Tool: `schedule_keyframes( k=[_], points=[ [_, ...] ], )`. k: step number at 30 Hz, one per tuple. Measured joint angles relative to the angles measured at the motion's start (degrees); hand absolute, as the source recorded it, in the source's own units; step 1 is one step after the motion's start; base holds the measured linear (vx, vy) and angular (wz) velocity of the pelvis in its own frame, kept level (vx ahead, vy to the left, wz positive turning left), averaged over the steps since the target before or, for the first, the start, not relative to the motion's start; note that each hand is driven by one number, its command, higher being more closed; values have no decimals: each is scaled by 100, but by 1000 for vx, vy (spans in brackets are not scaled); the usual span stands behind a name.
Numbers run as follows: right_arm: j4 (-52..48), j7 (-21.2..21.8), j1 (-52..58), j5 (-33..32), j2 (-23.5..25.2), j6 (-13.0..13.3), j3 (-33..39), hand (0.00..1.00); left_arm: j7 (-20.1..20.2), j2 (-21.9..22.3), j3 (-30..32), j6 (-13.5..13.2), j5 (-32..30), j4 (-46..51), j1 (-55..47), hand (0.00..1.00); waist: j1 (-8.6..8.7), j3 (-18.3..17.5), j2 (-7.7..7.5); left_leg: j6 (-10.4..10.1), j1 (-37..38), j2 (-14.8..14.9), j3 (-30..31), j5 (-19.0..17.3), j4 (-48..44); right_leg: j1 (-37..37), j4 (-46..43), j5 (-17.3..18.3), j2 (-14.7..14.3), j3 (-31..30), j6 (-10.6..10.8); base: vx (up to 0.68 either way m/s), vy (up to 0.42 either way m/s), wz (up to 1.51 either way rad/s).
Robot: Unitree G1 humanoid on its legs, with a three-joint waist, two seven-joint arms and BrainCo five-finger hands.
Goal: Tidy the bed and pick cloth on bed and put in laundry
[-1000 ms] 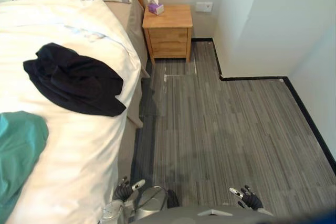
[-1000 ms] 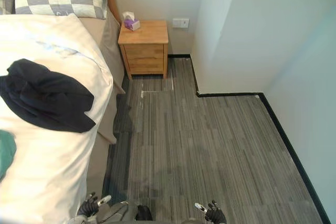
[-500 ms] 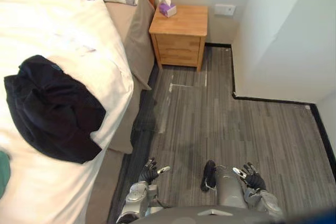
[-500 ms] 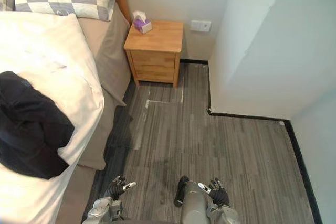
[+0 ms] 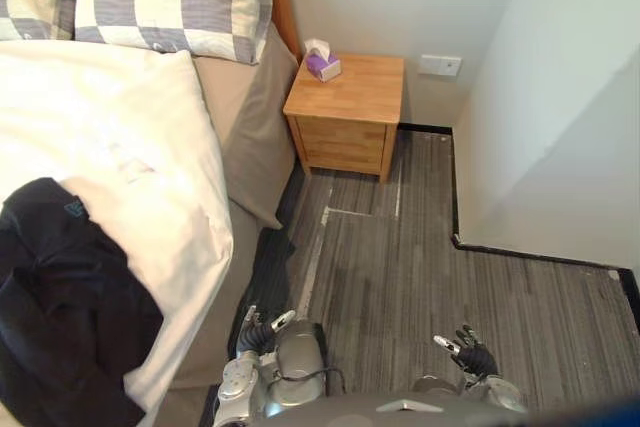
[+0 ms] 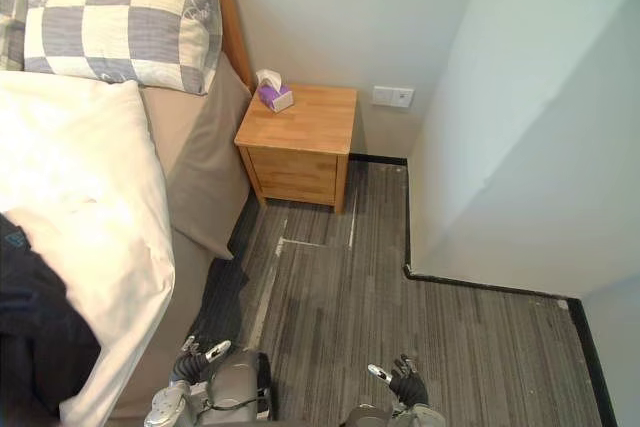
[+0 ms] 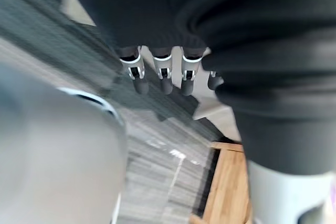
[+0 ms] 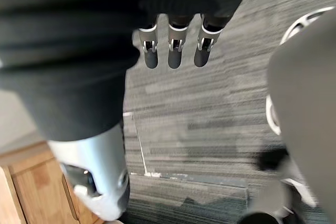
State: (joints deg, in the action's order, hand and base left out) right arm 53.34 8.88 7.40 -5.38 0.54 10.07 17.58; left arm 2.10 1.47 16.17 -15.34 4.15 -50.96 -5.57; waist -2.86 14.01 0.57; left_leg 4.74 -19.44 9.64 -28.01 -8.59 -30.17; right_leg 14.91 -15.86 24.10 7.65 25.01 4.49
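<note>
Black cloth (image 5: 70,317), one heap, lies on bed (image 5: 110,117) with two pillows (image 5: 170,2).

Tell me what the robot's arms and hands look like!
Each arm is smooth and silver-grey. The left hand and right hand wear dark ribbed covers over the back and wrist. Their fingers are silver with rounded dark tips, lined up in a row.

Black cloth (image 5: 70,317) lies crumpled in a heap on the bed (image 5: 245,117). It's spread over the white duvet (image 5: 110,117), close to the floor-side edge.
</note>
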Motion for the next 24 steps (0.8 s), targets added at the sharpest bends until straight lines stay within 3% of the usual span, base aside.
schedule_keyframes(
  k=[1, 2, 3, 4, 6, 7, 8, 10, 11, 13, 15, 17, 19, 20, 21, 22, 23, 24],
  points=[
    [13, -7, -5, 0, 25, -1, 9, 0, 0, 4, 40, 10, 29, 4, 21, 0, -35, -12, -62, 299, 111, -104, -155, -61, 50, 80, 27, -2, 64, -2, 69, 639, 174, 24],
    [-22, -1, 4, 0, 130, 24, -12, 0, -1, -74, 69, 38, 44, 24, 62, 0, 10, -51, -249, 305, 160, -302, -278, -82, 143, 114, 109, -160, 200, 26, 127, 647, 179, 43],
    [-71, 3, -35, -3, 227, 61, -14, 0, 3, -87, 83, 67, 96, 40, 106, 0, 22, -64, -308, 595, 86, -186, -527, -154, -134, 198, 334, -553, 185, 14, 135, 742, 219, 38],
    [-67, -3, -60, -3, 335, 63, -7, 0, 3, -127, 141, 109, 126, 26, 112, 0, -75, -61, -341, 748, 48, 87, -769, -253, -635, 414, 606, -999, 86, -106, 119, 582, 194, 15],
    [-31, -8, -72, 6, 342, 67, 17, 0, -3, -160, 199, 158, 197, -5, 108, 0, -238, -114, -409, 721, 282, 103, -959, -309, -868, 602, 569, -1502, 149, -237, 172, 521, 170, -7],
    [9, -12, -77, 12, 278, 84, 91, 0, -2, -180, 150, 218, 200, -32, 41, 0, -236, -202, -403, 597, 571, -162, -868, -554, -484, 463, -26, -1632, 331, -262, 279, 556, 252, 11],
    [44, -15, -95, 15, 241, 82, 179, 0, -1, -191, 62, 246, 195, -70, -6, 0, -215, -231, -372, 553, 764, -363, -718, -785, -246, 256, -708, -1614, 505, -271, 343, 499, 278, 46],
    [237, -15, -158, 42, 145, 36, 249, 0, 8, -298, -97, 272, 192, -250, 50, 0, -59, -220, -476, 489, 1128, -918, -153, -1209, 314, -630, -3102, -1522, 974, -429, 353, 345, 157, 80],
    [304, -14, -165, 62, 102, 20, 246, 0, 2, -304, -102, 270, 187, -289, 58, 0, -22, -206, -493, 496, 1219, -1015, -26, -1212, 388, -857, -3618, -1417, 1053, -477, 326, 340, 10, 92],
    [292, -2, -88, 163, -43, 4, 245, 0, -14, -266, -144, 253, 219, -398, 23, 0, 7, -166, -302, 434, 1895, -1106, 370, -1186, 870, -1578, -4576, -1088, 978, -519, 90, 378, -10, 74],
    [72, 2, -42, 181, -79, 54, 196, 0, -10, -279, -356, 224, 346, -399, -30, 0, 55, -205, -154, 336, 2357, -1088, 831, -1131, 1326, -2122, -4448, -889, 797, -514, -61, 298, -37, 100],
    [-57, 3, 31, 169, -74, 133, 174, 0, -10, -276, -511, 213, 433, -408, 2, 0, 99, -259, -145, 291, 2555, -1036, 1437, -1089, 1558, -2663, -3770, -822, 675, -554, -121, 296, -134, 168],
    [-42, -9, 48, 171, -83, 161, 181, 0, -16, -241, -516, 185, 497, -434, 137, 0, 119, -246, -194, 57, 2645, -907, 2095, -1042, 1567, -2931, -2730, -820, 490, -839, -147, 312, -246, 186],
    [-45, -11, 106, 169, -76, 173, 164, 0, -24, -232, -520, 168, 593, -443, 144, 0, 133, -262, -219, -96, 2640, -826, 2575, -1115, 1489, -3031, -1991, -884, 266, -1359, -118, 376, -365, 212],
    [-35, -9, 140, 178, -45, 187, 53, 0, -56, -256, -499, 113, 605, -440, 141, 0, 136, -295, -325, -297, 2568, -856, 3007, -1234, 1323, -2970, -988, -1160, 48, -2008, -32, 385, -381, 217],
    [-10, -1, 175, 182, 19, 217, -34, 0, -82, -307, -481, 89, 605, -438, 122, 0, 141, -352, -504, -388, 2482, -905, 3141, -1290, 1178, -2863, -522, -1570, 44, -2278, 66, 393, -385, 199],
    [57, -6, 82, 221, -107, 262, -24, 0, -142, -254, -441, 108, 608, -608, 231, 0, 80, -333, -301, -526, 2413, -742, 3281, -1349, 1020, -2662, -595, -1616, -2, -1967, -125, 358, -323, 152],
    [18, 3, 64, 362, -196, 332, -115, 0, -192, -136, -421, 86, 608, -588, 227, 0, -15, -332, -132, -510, 2385, -699, 3317, -1178, 1134, -2640, -840, -1558, -43, -2028, -193, 331, -287, 141]
  ],
)
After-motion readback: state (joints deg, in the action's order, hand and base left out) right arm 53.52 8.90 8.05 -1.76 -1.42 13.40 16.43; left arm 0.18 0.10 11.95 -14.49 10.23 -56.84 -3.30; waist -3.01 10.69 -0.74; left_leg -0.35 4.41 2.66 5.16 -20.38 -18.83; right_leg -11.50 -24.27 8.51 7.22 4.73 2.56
